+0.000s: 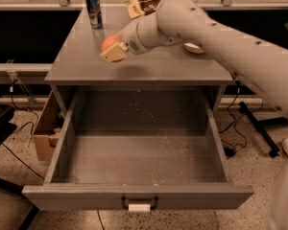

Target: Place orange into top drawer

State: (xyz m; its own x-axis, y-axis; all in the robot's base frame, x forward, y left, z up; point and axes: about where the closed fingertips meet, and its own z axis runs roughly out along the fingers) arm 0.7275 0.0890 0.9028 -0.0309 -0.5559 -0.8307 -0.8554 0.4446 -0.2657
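Note:
The orange (107, 42) is a round bright fruit, mostly covered by my gripper (113, 50), which is shut on it and holds it just above the left-middle of the grey cabinet top (149, 66). A shadow lies on the top under it. The top drawer (144, 159) is pulled wide open below, with nothing on its speckled floor. Its black handle (140, 202) and white tag (138, 208) face the front. My arm reaches in from the right.
A blue can (93, 9) stands at the back left of the cabinet top. A snack bag (136, 5) lies at the back. A white bowl (194, 47) peeks out under my arm. A cardboard box (45, 131) sits on the floor to the left.

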